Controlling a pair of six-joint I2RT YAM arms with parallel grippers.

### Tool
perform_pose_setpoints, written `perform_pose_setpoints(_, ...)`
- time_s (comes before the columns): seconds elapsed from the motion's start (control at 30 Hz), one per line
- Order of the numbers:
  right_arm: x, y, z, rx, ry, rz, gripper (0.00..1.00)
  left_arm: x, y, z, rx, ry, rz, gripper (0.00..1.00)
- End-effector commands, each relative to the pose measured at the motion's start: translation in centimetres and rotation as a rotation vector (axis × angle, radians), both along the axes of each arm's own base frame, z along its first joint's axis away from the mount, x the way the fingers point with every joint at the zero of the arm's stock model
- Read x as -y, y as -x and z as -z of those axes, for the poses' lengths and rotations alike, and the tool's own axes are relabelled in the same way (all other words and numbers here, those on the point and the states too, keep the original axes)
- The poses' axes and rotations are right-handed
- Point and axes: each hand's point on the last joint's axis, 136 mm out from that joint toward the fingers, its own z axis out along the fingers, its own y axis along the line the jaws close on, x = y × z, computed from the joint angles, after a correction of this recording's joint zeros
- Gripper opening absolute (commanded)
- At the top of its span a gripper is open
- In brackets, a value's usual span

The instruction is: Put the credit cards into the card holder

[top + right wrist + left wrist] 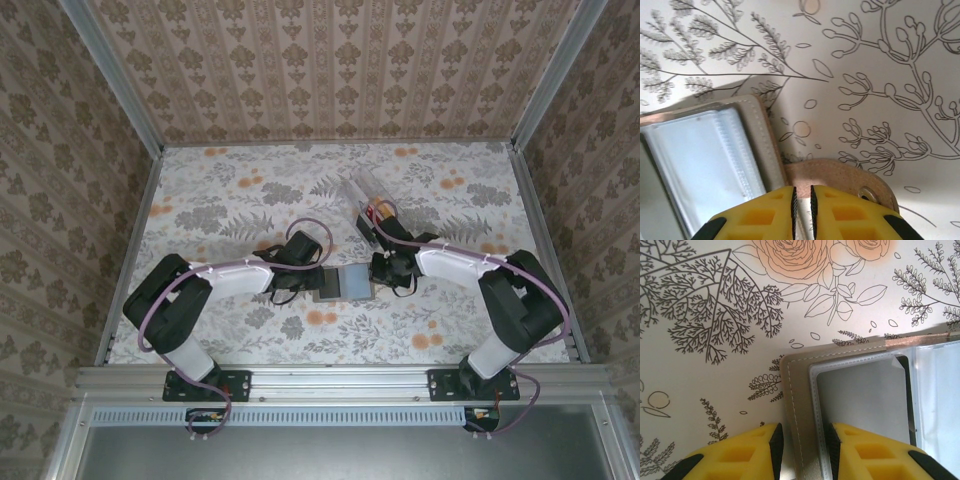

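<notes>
**Risk: holder folds shut or slides**

L gripper [804, 435] is part open over the card holder [797, 390] at its left edge. R gripper [802, 194], nearly closed, is over the tan clasp flap [840, 175] at the right. The holder lies open mid-table btwn them. With neither gripping it, a panel may fold back. Credit cards [377, 210] sit farther off in the clear box [358, 190]. They're thin, so a grab could tip the box.

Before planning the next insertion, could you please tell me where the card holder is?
The card holder lies mid-table in the top view, between the left gripper and right gripper, its stitched edge between the left jaws.
</notes>
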Motion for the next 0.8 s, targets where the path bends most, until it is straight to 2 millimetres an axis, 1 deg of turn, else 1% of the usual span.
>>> perform_pose_setpoints(0.0,0.2,-0.6,-1.1,0.026,-0.015,-0.002,0.20,-0.7,-0.1,0.8,-0.013,-0.051,0.010,0.33)
perform_pose_setpoints(0.17,2.5,-0.6,0.0,0.003,0.073,0.037,0.19,-0.7,-0.1,0.8,-0.014,-0.048,0.008,0.33)
perform_pose_setpoints(0.33,4.0,0.5,2.1,-0.058,0.141,0.049,0.18,-0.6,0.0,0.9,-0.017,-0.048,0.011,0.33)
perform_pose_setpoints(0.53,4.2,2.3,4.3,-0.123,0.122,0.084,0.16,-0.5,-0.1,0.8,-0.014,-0.044,0.011,0.33)
perform_pose_setpoints(0.6,4.3,2.8,4.7,-0.137,0.110,0.098,0.16,-0.4,-0.2,0.7,-0.014,-0.042,0.013,0.33)
perform_pose_setpoints(0.67,3.6,3.1,4.7,-0.135,0.059,0.108,0.16,-0.4,-0.3,0.5,-0.009,-0.042,0.017,0.33)
perform_pose_setpoints(0.77,3.1,3.5,4.0,-0.111,-0.009,0.137,0.16,-0.5,-0.4,-0.1,0.007,-0.050,0.020,0.33)
